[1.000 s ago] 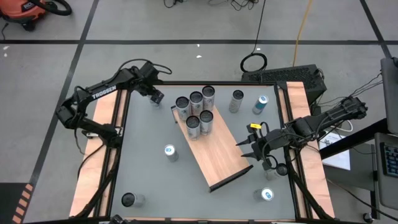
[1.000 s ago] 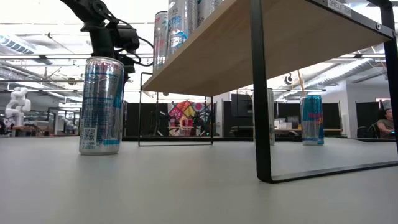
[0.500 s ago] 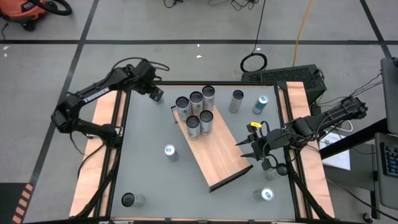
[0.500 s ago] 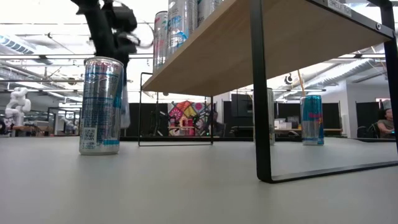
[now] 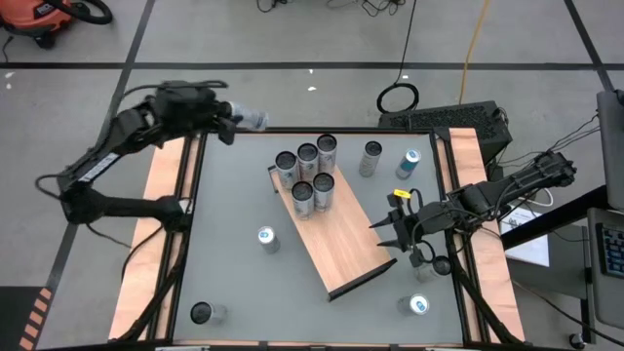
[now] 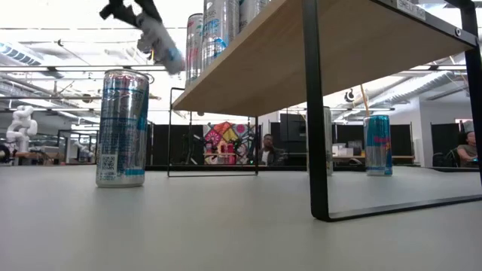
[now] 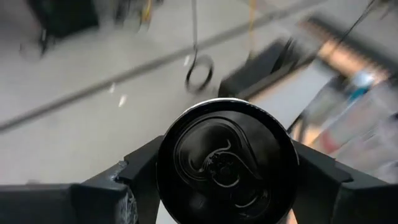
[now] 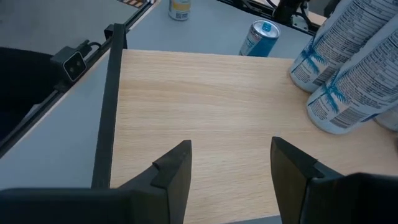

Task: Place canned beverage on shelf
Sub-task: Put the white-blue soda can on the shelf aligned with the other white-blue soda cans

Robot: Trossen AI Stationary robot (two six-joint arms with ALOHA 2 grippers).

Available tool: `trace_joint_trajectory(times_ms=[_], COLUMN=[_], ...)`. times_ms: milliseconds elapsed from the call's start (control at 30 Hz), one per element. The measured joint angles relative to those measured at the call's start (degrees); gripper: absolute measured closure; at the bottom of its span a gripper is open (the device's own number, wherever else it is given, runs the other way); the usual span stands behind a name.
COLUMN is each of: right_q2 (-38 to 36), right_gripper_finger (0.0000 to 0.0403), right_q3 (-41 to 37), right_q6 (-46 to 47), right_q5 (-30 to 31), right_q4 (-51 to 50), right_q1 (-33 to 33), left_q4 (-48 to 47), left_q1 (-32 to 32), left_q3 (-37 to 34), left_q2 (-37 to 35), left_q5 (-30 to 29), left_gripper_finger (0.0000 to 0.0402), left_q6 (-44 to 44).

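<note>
My left gripper (image 5: 232, 119) is shut on a silver-blue can (image 5: 253, 119), held high over the table's far left corner. The low view shows this can slanted in the air (image 6: 163, 43). The wooden shelf (image 5: 343, 244) stands slantwise mid-table on black legs, with several cans (image 5: 308, 177) standing on its far end. My right gripper (image 5: 390, 232) is open and empty over the shelf's near right end (image 8: 205, 106). My left gripper pinches the can between its two fingers (image 7: 134, 177), one on each opposite side of the can's wall. The can lies along the fingers, its tab end (image 7: 227, 165) facing the wrist camera. It is lifted clear of the table, tilted and pointing toward the table's right.
Loose cans stand on the grey table: one left of the shelf (image 5: 266, 238), one at the near left (image 5: 202, 313), two at the far right (image 5: 370, 156) (image 5: 408, 163) and two at the near right (image 5: 419, 305). A person sits beyond the table (image 6: 265, 149).
My left gripper has risen from the table's far left with the can and moved toward the far edge. The can was upright on the table; it is now lifted clear and tipped over to a slant. The right arm has kept still.
</note>
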Motion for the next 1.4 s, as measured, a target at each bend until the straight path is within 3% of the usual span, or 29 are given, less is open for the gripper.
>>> trace_joint_trajectory(times_ms=[200, 433, 667, 867, 1100, 1300, 1400], right_q2=[0.0, -0.26, 0.56, 3.22, 8.97, 12.88, 13.84], right_gripper_finger=[0.0252, 0.0252, 0.0245, 0.0219, 0.0172, 0.0131, 0.0118], right_q3=[-0.04, 4.84, 12.32, 19.35, 26.49, 31.12, 33.05], right_q6=[1.14, 3.21, -3.62, -6.5, -7.07, -2.97, 2.56], right_q5=[0.74, 14.63, 19.54, 24.5, 29.7, 31.77, 30.67], right_q4=[2.33, 6.08, 5.98, 2.36, -3.57, -9.27, -12.13], right_q1=[1.03, 1.0, 1.7, 3.04, 5.53, 6.24, 6.24], left_q4=[9.89, 18.52, 30.36, 41.19, 47.59, 49.0, 49.17], left_q1=[-5.45, -14.35, -24.0, -29.37, -34.06, -38.08, -40.55], left_q3=[0.75, 0.82, 0.82, 0.8, 0.8, 0.78, 0.78], left_q2=[-3.35, -1.32, 5.47, 12.62, 19.67, 23.36, 24.69], left_q5=[3.89, 4.54, 4.45, 4.31, 3.13, 2.69, -0.8], left_gripper_finger=[0.014, 0.014, 0.014, 0.014, 0.014, 0.014, 0.014], left_q6=[0.88, 0.78, 3.96, 5.87, 7.46, 8.32, 8.32])
